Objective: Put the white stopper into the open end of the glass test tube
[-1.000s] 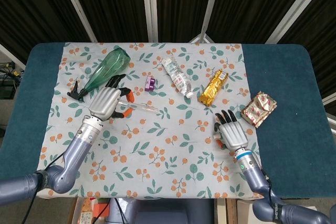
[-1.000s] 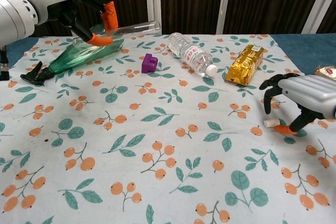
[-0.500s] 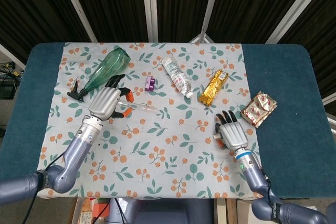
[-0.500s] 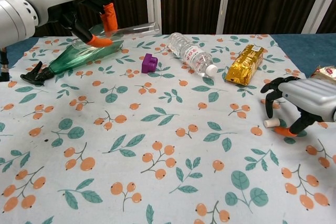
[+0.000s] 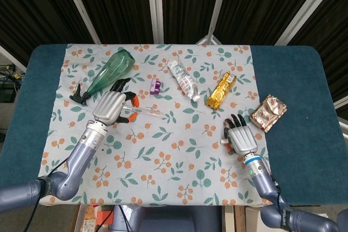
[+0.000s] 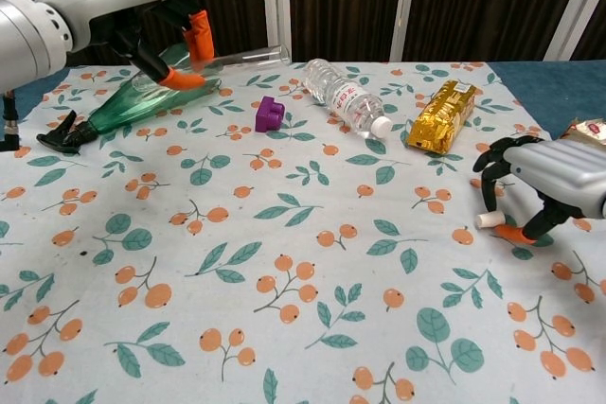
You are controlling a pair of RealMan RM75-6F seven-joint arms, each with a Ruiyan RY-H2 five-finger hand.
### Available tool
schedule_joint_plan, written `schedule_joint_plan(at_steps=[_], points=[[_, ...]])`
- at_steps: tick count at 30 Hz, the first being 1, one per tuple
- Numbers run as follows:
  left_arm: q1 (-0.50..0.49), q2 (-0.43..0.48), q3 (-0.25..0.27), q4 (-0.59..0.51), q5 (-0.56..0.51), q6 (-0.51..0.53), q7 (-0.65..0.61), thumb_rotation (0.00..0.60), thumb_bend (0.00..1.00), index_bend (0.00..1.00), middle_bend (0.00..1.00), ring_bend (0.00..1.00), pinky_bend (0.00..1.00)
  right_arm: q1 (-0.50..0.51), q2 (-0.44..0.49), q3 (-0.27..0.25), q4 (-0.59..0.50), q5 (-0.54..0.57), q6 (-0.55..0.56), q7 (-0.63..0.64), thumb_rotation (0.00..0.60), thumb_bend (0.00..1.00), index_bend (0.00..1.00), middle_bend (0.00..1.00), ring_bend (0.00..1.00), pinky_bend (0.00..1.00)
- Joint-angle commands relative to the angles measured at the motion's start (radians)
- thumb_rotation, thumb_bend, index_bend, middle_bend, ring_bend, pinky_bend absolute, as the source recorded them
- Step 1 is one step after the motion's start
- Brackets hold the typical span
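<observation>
Half the job looks done: the left hand pinches the glass test tube clear of the tablecloth near its far left corner, open end pointing toward the middle. The white stopper lies on the cloth toward the right edge, under the right hand, whose curled fingers arch over it; an orange fingertip sits just beside it, though contact is hard to judge. Gripping, carrying and inserting the stopper remain.
</observation>
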Motion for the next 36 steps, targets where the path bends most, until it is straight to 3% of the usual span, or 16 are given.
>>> schedule_joint_plan(at_steps=[1,7,15,23,31,36], points=[[0.0,-0.003,0.001,0.002,-0.004,0.0,0.001,0.6,0.47,0.64,0.5,0.05,0.0,0.001,0.008,0.006,-0.008,-0.01,0.012,0.008,0.6,0.42,0.62,0.21,0.0,0.0],[-0.005,-0.038,0.0,0.02,-0.038,-0.004,0.005,0.6,0.47,0.63,0.5,0.05,0.0,0.01,0.038,0.038,-0.032,-0.04,0.059,0.026,0.6,0.42,0.62,0.21,0.0,0.0],[-0.028,-0.147,-0.034,0.063,-0.219,-0.015,0.026,0.6,0.47,0.63,0.51,0.05,0.0,0.032,0.051,0.118,-0.009,-0.105,0.187,0.046,0.6,0.43,0.62,0.21,0.0,0.0],[-0.039,-0.295,-0.073,0.151,-0.234,0.052,-0.022,0.6,0.47,0.61,0.51,0.05,0.0,0.077,0.049,0.178,0.046,-0.167,0.27,0.059,0.6,0.43,0.62,0.21,0.0,0.0],[-0.052,-0.367,-0.091,0.205,-0.24,0.068,-0.02,0.6,0.47,0.61,0.51,0.05,0.0,0.113,0.043,0.179,0.09,-0.208,0.28,0.062,0.6,0.43,0.62,0.21,0.0,0.0],[-0.063,-0.401,-0.133,0.211,-0.29,0.084,0.004,0.6,0.47,0.61,0.52,0.05,0.0,0.147,0.025,0.14,0.181,-0.31,0.319,0.056,0.6,0.43,0.62,0.21,0.0,0.0]])
